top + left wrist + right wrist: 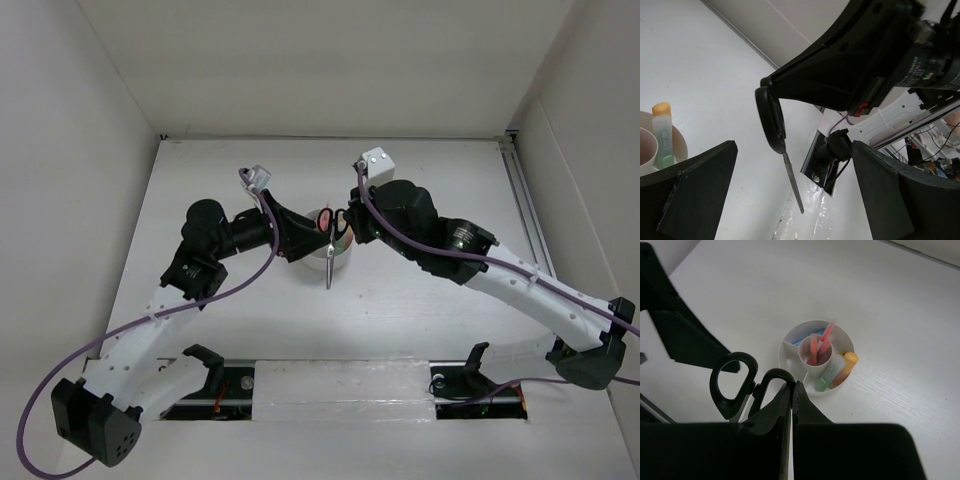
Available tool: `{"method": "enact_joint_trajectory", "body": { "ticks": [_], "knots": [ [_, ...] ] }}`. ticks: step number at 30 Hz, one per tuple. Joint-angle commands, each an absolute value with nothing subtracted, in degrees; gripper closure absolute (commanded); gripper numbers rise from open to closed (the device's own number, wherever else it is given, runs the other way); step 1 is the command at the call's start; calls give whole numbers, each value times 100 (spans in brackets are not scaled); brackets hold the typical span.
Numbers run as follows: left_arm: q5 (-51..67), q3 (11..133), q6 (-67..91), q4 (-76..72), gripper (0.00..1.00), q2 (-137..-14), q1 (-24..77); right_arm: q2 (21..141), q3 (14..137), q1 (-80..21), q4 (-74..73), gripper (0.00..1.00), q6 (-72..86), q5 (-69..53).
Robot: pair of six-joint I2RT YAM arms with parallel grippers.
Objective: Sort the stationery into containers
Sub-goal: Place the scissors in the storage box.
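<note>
scissors (756, 388): black loop handles, thin metal blade | organizer (785, 347): round white plastic, divided | my right tool (792, 390): clamped on scissors | my left tool (794, 145): wide open, holding nothing

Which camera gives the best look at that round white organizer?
The right wrist view: the whole organizer shows, cup and compartments. The top view has it mostly hidden by the arms; the left wrist view catches only its edge.

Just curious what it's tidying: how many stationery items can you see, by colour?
black scissors: 1
pink pens: at least 2
green marker: 1
orange marker: 1
blue item, partly hidden: 1
Total: at least 6
</note>
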State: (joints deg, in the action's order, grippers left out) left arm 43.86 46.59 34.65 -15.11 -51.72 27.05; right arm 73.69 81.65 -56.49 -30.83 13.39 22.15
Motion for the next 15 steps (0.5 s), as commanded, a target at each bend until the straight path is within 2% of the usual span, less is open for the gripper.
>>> {"method": "enact_joint_trajectory", "body": {
  "ticks": [1, 6, 9, 10, 11, 12, 14, 15],
  "knots": [
    [4588, 4649, 3454, -1670, 7, -5343, 2725, 7365, 8534, -5897, -2620, 100, 1406, 2338],
    [4465, 4702, 3454, -1573, 9, -5396, 2725, 7365, 8534, -6029, -2487, 100, 1406, 2276],
    [4535, 4702, 3454, -1626, 18, -5396, 2725, 7444, 8657, -6144, -2426, 100, 1406, 2276],
    [4535, 4702, 3454, -1626, 21, -5396, 2725, 7514, 8657, -6213, -2426, 100, 1406, 2276],
    [4535, 4702, 3454, -1626, 30, -5396, 2725, 7515, 8657, -6214, -2426, 100, 1458, 2276],
    [4535, 4702, 3454, -1626, 35, -5396, 2725, 7515, 8657, -6301, -2426, 100, 1459, 2276],
    [4535, 4702, 3454, -1626, 38, -5396, 2725, 7576, 8719, -6372, -2347, 100, 1459, 2276],
    [4535, 4702, 3454, -1626, 47, -5396, 2725, 7646, 8719, -6442, -2347, 100, 1459, 2276]
  ]
}}
